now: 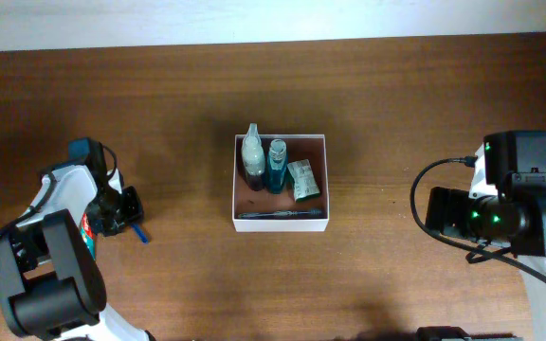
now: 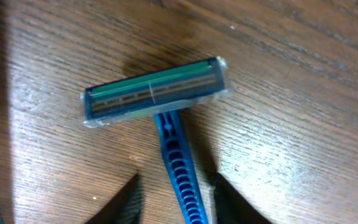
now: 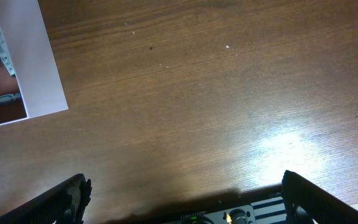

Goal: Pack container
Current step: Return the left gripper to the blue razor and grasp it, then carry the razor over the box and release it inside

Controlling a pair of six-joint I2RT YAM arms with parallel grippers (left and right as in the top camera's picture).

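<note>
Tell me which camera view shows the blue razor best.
The left wrist view: the razor fills the frame, head and ribbed handle sharp, lying on the table between the fingers of the left hand. Overhead shows only a sliver of blue handle beside that hand. The right wrist view misses it.

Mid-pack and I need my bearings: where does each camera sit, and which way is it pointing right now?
Overhead: fixed above, looking straight down on the container at the centre; both arms show, left gripper and right gripper.
Left wrist: close above the table, looking down at a blue razor; its fingertips flank the handle.
Right wrist: looking down at the table, container corner upper left; its spread fingers at the bottom.
Shared: container in overhead and right wrist; razor in overhead and left wrist.
</note>
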